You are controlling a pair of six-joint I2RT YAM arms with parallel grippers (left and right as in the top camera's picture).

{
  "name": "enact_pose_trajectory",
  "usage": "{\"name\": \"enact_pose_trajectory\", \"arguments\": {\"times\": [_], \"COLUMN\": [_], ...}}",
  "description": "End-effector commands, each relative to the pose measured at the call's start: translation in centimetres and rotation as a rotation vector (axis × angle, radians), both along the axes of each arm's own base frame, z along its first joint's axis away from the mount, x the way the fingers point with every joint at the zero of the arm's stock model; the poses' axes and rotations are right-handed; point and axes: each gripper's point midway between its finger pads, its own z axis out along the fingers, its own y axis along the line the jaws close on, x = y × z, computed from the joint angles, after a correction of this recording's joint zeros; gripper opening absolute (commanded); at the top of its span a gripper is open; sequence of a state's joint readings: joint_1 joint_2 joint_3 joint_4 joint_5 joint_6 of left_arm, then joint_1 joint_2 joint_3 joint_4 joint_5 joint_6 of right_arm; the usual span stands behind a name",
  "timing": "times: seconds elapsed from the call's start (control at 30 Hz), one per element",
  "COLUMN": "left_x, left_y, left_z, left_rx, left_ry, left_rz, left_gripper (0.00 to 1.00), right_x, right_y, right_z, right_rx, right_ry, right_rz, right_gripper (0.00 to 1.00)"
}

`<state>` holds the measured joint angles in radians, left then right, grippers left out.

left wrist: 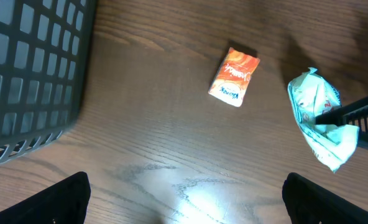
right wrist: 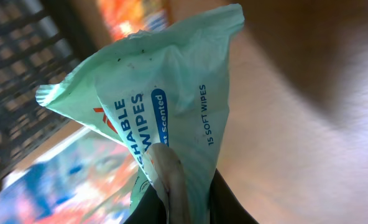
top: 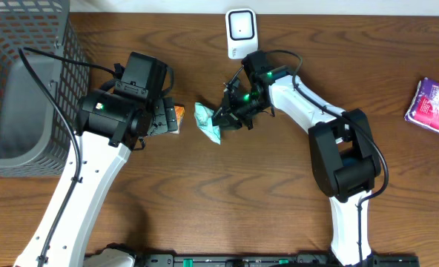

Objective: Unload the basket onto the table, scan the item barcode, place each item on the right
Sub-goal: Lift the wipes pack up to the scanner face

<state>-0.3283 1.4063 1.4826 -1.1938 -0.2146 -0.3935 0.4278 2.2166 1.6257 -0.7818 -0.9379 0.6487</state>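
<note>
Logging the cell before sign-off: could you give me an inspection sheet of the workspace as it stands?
Surface: brown wood-grain table, no spills seen.
Job's things: green wipes pack pinched at one end by the right gripper; white scanner at the far edge.
Clutter: orange packet lying flat by the left arm; purple packet at the right edge.
Grippers: left gripper open, holding nothing; right gripper shut on the wipes pack.
Cables: black cable from the left arm arcs over the basket.
Surroundings: grey mesh basket at the left.
</note>
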Motion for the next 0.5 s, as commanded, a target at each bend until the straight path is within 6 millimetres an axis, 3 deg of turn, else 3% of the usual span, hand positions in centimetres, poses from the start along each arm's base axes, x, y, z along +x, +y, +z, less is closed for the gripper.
{"name": "enact_pose_trajectory", "arguments": {"times": [0.0, 0.2, 0.47], "left_x": [0.0, 0.0, 0.0], "left_y": [0.2, 0.2, 0.2], "left_z": [0.4, 0.4, 0.4], "left_rx": [-0.005, -0.005, -0.005], "left_ry": [-0.012, -0.012, -0.012], "left_rz": [0.014, 0.014, 0.014], "left_gripper": [0.98, 0.98, 0.98], "right_x": [0.5, 3.6, 13.3], "right_y": [-0.4, -1.8, -3.4], "right_z": [-0.6, 0.7, 5.9], "right_rx": [-0.128, -0.309, -0.431], "right_ry": [-0.112, -0.296, -0.772], "right_rz": [0.002, -0.072, -0.272], "right_gripper": [0.01, 0.01, 0.01]}}
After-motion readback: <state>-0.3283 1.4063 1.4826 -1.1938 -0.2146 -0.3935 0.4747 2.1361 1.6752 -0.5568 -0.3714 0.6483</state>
